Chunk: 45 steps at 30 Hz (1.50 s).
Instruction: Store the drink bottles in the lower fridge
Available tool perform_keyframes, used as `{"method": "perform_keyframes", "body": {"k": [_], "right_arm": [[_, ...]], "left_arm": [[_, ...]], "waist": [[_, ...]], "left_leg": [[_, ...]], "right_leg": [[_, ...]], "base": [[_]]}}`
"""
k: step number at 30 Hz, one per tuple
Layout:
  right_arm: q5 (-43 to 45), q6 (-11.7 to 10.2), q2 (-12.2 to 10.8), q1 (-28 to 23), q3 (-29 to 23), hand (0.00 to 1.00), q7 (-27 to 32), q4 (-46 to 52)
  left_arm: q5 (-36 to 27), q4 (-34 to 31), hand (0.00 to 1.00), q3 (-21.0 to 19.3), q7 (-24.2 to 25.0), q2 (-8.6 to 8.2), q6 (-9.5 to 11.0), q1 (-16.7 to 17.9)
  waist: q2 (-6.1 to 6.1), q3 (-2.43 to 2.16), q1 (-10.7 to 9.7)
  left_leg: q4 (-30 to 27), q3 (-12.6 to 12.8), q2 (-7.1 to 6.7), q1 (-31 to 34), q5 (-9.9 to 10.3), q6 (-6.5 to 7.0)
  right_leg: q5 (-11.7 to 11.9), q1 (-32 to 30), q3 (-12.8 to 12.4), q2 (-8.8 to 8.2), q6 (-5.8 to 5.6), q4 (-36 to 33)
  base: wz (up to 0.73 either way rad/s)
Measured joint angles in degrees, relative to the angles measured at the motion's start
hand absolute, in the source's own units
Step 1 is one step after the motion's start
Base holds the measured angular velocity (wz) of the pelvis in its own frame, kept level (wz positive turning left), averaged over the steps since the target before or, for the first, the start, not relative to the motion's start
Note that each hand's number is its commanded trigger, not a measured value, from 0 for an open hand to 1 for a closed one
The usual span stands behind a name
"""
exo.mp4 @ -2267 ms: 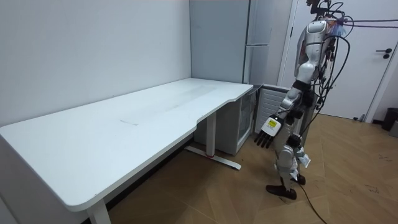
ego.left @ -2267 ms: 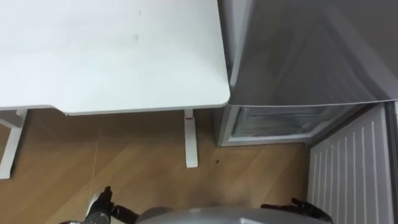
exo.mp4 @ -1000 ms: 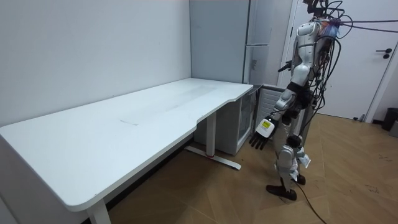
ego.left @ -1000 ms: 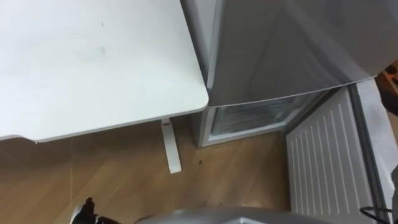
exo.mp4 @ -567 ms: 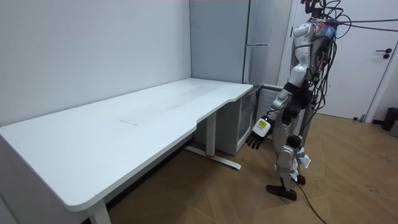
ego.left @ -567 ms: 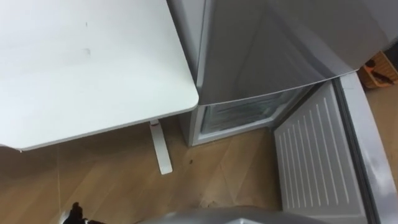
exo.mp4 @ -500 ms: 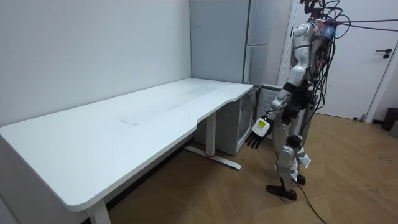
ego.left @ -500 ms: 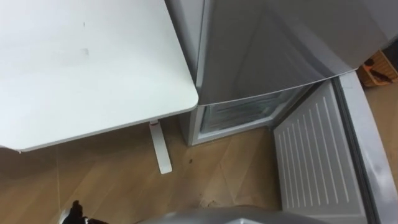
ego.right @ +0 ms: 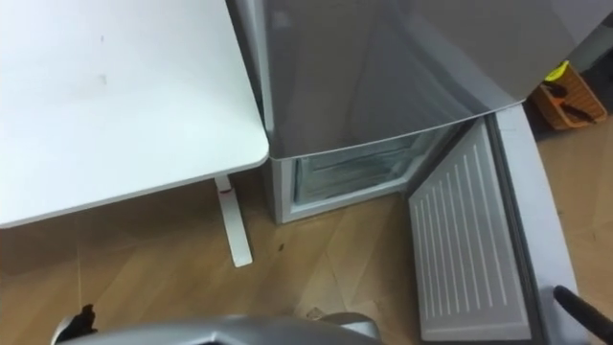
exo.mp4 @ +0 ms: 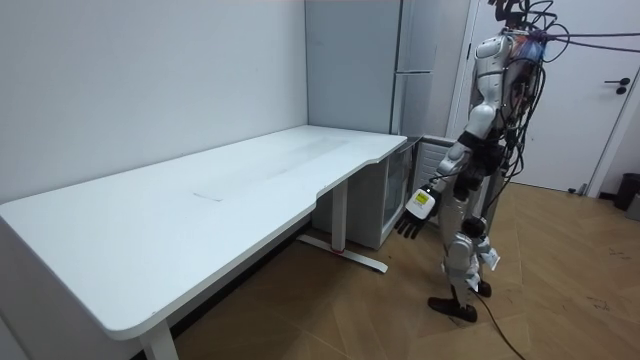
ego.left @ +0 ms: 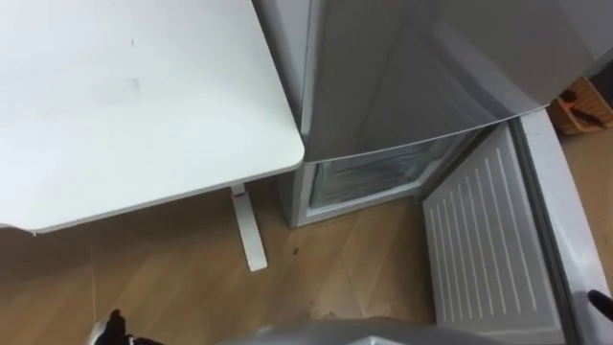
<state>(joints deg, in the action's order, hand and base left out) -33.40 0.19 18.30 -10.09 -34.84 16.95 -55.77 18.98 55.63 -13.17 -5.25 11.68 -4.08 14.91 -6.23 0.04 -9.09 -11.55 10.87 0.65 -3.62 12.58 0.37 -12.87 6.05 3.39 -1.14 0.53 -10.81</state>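
I stand in front of the grey fridge (ego.left: 421, 67), to the right of the white table (ego.left: 134, 96). The lower fridge compartment (ego.left: 369, 177) is open, and pale shelves show inside. Its white ribbed door (ego.left: 484, 240) is swung out to my right. My left hand (exo.mp4: 413, 212) hangs by my thigh with relaxed, empty fingers; its dark fingertips (ego.left: 115, 324) peek in at the lower left of the left eye view. A dark tip of my right hand (ego.right: 575, 307) enters at the lower right edge, beside the open door.
The table's white leg (ego.left: 245, 228) stands on the wooden floor close to the fridge's left side. An orange object (ego.right: 563, 101) lies on the floor beyond the fridge to the right. A closed white door (exo.mp4: 590, 100) is behind me.
My view has swung right since the earliest frames, bringing more of the open lower door into sight. My left hand has shifted a little sideways. A right fingertip has just entered at the lower right.
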Motion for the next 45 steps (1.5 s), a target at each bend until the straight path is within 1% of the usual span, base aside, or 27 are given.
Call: {"method": "perform_keyframes", "body": {"k": [1, 2, 5, 7, 8, 9, 10, 11, 12, 13, 14, 15, 17, 18, 20, 21, 23, 25, 27, 28, 29, 30, 32, 35, 38, 42, 45], "right_arm": [[-0.9, 0.0, 0.0, 0.0, 0.0, 0.0, -0.8, 0.0], [-2.4, 0.1, 0.1, 0.0, 0.0, 0.0, -1.6, -0.1], [-4.4, 0.7, 0.4, -0.1, 1.2, 0.0, -3.8, -0.1], [-6.8, 0.8, 0.6, -0.1, 3.3, 0.0, -7.8, -0.6], [-9.4, 1.2, 0.7, -0.2, 4.7, 0.0, -10.2, -0.6], [-10.5, 1.6, 0.8, -0.2, 5.8, 0.0, -11.5, -0.1], [-12.2, 2.5, 0.9, -0.3, 8.2, 0.0, -14.4, 1.4], [-13.7, 2.6, 1.0, -0.7, 11.4, 0.0, -17.5, 3.5], [-14.0, 2.9, 1.0, -0.9, 12.7, 0.0, -19.0, 4.6], [-13.9, 3.5, 1.0, -2.2, 16.2, 0.0, -21.2, 9.3], [-14.0, 3.6, 1.0, -4.0, 19.4, 0.0, -23.5, 14.8], [-14.2, 3.6, 1.0, -4.9, 20.8, 0.0, -24.7, 17.4], [-14.5, 3.7, 1.4, -7.7, 25.6, 0.0, -29.4, 23.7], [-14.8, 3.7, 1.4, -8.3, 26.7, 0.0, -30.5, 24.9], [-16.0, 4.2, 1.3, -8.5, 29.2, 0.0, -35.4, 29.2], [-16.2, 4.2, 1.3, -8.5, 29.6, 0.0, -36.8, 30.3], [-16.8, 4.2, 1.3, -7.4, 31.1, 0.0, -42.8, 35.7], [-18.3, 4.2, 1.3, -6.4, 31.5, 0.0, -46.5, 38.2], [-20.1, 4.2, 1.3, -5.1, 31.5, 0.0, -49.1, 38.7], [-20.9, 4.2, 1.3, -4.5, 31.4, 0.0, -50.3, 38.7], [-21.2, 4.2, 1.3, -4.4, 31.4, 0.0, -50.8, 38.7], [-22.8, 4.4, 1.3, -4.4, 31.3, 0.0, -51.9, 38.7], [-24.1, 5.0, 1.3, -5.2, 31.2, 0.0, -53.4, 38.7], [-24.7, 5.1, 1.3, -5.2, 31.1, 0.0, -54.9, 38.7], [-24.6, 5.5, 1.3, -5.2, 31.1, 0.0, -56.8, 38.7], [-24.6, 5.7, 1.3, -5.2, 31.1, 0.0, -58.7, 38.5], [-24.1, 5.7, 1.3, -5.3, 31.1, 0.0, -59.5, 38.2]], "left_arm": [[0.0, 0.0, 0.0, 0.0, 0.6, 0.01, -0.4, 0.0], [0.0, 0.1, 0.0, 0.0, 1.0, 0.0, -0.8, 0.0], [0.0, 0.0, 0.0, 0.0, 1.4, 0.0, -0.9, 0.0], [0.0, 0.1, 0.0, 0.0, 2.3, 0.13, -1.2, -0.3], [-0.4, 0.1, 0.0, 0.1, 2.6, 0.15, -1.3, -0.2], [-0.5, 0.1, 0.0, 0.2, 2.7, 0.15, -1.5, -0.4], [-0.6, 0.1, 0.0, 0.3, 3.5, 0.17, -1.9, -0.8], [-0.5, 0.3, 0.0, 1.2, 4.1, 0.27, -2.3, -1.2], [-0.6, 0.4, 0.0, 1.7, 4.4, 0.35, -2.4, -1.5], [-0.6, 0.8, 0.0, 3.3, 5.0, 0.61, -2.6, -2.4], [-0.6, 1.2, 0.0, 4.8, 5.7, 0.8, -2.6, -3.0], [-0.7, 1.2, 0.0, 5.5, 6.1, 0.92, -2.5, -3.2], [-1.0, 1.2, 0.0, 6.9, 7.0, 1.12, -1.6, -4.8], [-1.5, 1.3, 0.0, 7.4, 7.0, 1.12, -1.4, -5.1], [-2.6, 2.0, 0.0, 9.0, 7.1, 1.09, -0.5, -5.7], [-2.6, 2.2, 0.0, 9.1, 7.1, 1.04, -0.3, -5.8], [-2.6, 2.9, 0.0, 9.1, 7.1, 1.08, 0.6, -6.0], [-2.7, 3.5, 0.0, 9.1, 7.1, 1.06, 1.0, -6.3], [-3.5, 4.2, 0.0, 9.1, 7.0, 1.1, 1.2, -6.6], [-3.8, 4.2, 0.0, 9.0, 6.9, 1.14, 1.3, -6.5], [-3.8, 4.2, 0.0, 9.0, 6.9, 1.2, 1.3, -6.5], [-3.8, 4.1, 0.0, 9.0, 6.9, 1.32, 1.3, -6.4], [-3.8, 4.1, 0.0, 9.0, 6.6, 1.61, 1.2, -5.7], [-3.7, 4.1, 0.0, 9.2, 6.2, 1.57, 1.2, -5.3], [-3.7, 4.1, 0.0, 9.1, 5.8, 1.58, 1.2, -5.1], [-3.7, 4.1, 0.0, 9.1, 5.8, 1.58, 1.2, -4.5], [-3.7, 4.1, 0.0, 9.1, 5.7, 1.57, 1.0, -4.1]], "waist": [[0.1, -0.05, 0.0], [-0.03, 0.01, 0.0], [-0.02, -0.01, 0.1], [-0.21, -0.06, 0.1], [-0.43, -0.08, 0.2], [-0.35, -0.17, 0.3], [-0.22, -0.39, 0.5], [-0.09, -0.32, 1.2], [-0.11, -0.32, 1.5], [-0.25, -0.42, 1.7], [0.1, -0.32, 2.2], [0.17, -0.27, 2.7], [0.21, -0.2, 4.2], [0.26, -0.17, 4.4], [0.56, -0.11, 4.8], [0.73, -0.02, 4.8], [1.13, 0.17, 4.9], [1.22, 0.18, 5.2], [1.12, 0.17, 6.1], [0.87, 0.01, 6.4], [0.88, -0.03, 6.4], [0.65, -0.18, 6.5], [0.49, -0.25, 6.5], [0.48, -0.28, 6.4], [0.61, -0.31, 6.5], [1.0, -0.56, 6.5], [1.22, -0.53, 6.4]], "left_leg": [[-0.1, 0.0, 0.05, 0.1, 0.0, 0.0], [-0.2, 0.0, 0.07, 0.1, 0.0, 0.0], [-0.2, 0.1, 0.08, 0.0, 0.0, -0.01], [-0.2, 0.1, 0.08, -0.1, 0.0, -0.01], [-0.2, 0.1, 0.09, 0.0, 0.0, -0.02], [-0.2, 0.2, 0.13, 0.0, 0.0, -0.02], [-0.1, 0.6, 0.27, 0.1, 0.0, -0.03], [-0.2, 1.2, 0.47, 0.1, 0.0, -0.04], [-0.2, 1.4, 0.56, 0.2, 0.0, -0.05], [-0.3, 1.5, 0.63, 0.5, 0.0, -0.06], [-0.3, 1.6, 0.75, 0.7, 0.0, -0.09], [-0.3, 1.8, 0.82, 0.7, -0.1, -0.14], [-0.1, 2.0, 1.01, 0.4, -0.1, -0.22], [-0.1, 2.0, 1.02, 0.3, -0.1, -0.22], [-0.1, 2.0, 1.01, 0.1, -0.1, -0.22], [-0.1, 2.0, 1.0, 0.1, -0.1, -0.22], [-0.2, 1.8, 0.98, 0.1, -0.1, -0.21], [-0.2, 1.4, 0.94, 0.2, -0.1, -0.21], [-0.3, 1.3, 0.92, 0.3, -0.1, -0.21], [-0.3, 0.9, 0.84, 0.5, -0.1, -0.2], [-0.4, 0.6, 0.8, 0.6, -0.1, -0.2], [-0.6, 0.1, 0.71, 0.9, -0.1, -0.19], [-0.7, -0.1, 0.72, 1.0, -0.1, -0.19], [-0.7, -0.1, 0.71, 1.0, -0.1, -0.19], [-0.7, -0.1, 0.72, 1.1, -0.1, -0.19], [-0.9, -0.2, 0.72, 1.1, -0.1, -0.19], [-1.1, -0.2, 0.73, 1.1, -0.1, -0.18]], "right_leg": [[0.0, 0.0, 0.0, 0.04, 0.03, 0.0], [0.1, 0.0, 0.0, 0.07, 0.05, 0.0], [0.1, -0.1, 0.0, 0.12, 0.05, 0.3], [0.1, -0.2, 0.0, 0.12, 0.06, 0.4], [0.1, -0.3, -0.1, 0.12, 0.07, 0.2], [0.1, -0.4, -0.1, 0.13, 0.08, 0.2], [0.1, -0.6, -0.3, 0.19, 0.15, 0.2], [0.3, -1.0, -1.0, 0.37, 0.21, 0.2], [0.4, -1.1, -1.1, 0.44, 0.24, 0.2], [0.5, -1.3, -1.0, 0.47, 0.27, 0.1], [0.7, -1.3, -1.0, 0.55, 0.35, 0.1], [0.8, -1.4, -1.2, 0.64, 0.35, 0.1], [1.1, -1.6, -1.5, 0.87, 0.48, 0.1], [1.1, -1.5, -1.5, 0.88, 0.48, 0.1], [1.1, -1.1, -1.5, 0.85, 0.44, 0.0], [1.2, -1.1, -1.5, 0.84, 0.43, 0.0], [1.2, -1.2, -1.4, 0.84, 0.4, 0.0], [1.2, -1.1, -1.2, 0.84, 0.4, 0.1], [1.2, -1.1, -1.1, 0.85, 0.4, 0.1], [1.2, -1.1, -0.7, 0.79, 0.4, 0.2], [1.2, -1.1, -0.5, 0.77, 0.4, 0.2], [1.2, -1.1, 0.0, 0.7, 0.4, 0.2], [1.2, -1.1, 0.6, 0.67, 0.4, 0.2], [1.2, -1.0, 0.8, 0.64, 0.39, 0.2], [1.2, -1.0, 1.1, 0.61, 0.39, 0.2], [1.2, -0.8, 1.4, 0.59, 0.39, 0.2], [1.2, -0.4, 1.5, 0.57, 0.39, 0.2]], "base": [[0.0], [0.0], [-0.03], [-0.02], [-0.04], [-0.1], [-0.19], [-0.23], [-0.16], [-0.08], [-0.07], [-0.11], [-0.09], [-0.04], [0.0], [0.0], [0.04], [0.08], [0.08], [0.12], [0.21], [0.18], [0.08], [0.0], [0.0], [0.01], [0.0]]}}
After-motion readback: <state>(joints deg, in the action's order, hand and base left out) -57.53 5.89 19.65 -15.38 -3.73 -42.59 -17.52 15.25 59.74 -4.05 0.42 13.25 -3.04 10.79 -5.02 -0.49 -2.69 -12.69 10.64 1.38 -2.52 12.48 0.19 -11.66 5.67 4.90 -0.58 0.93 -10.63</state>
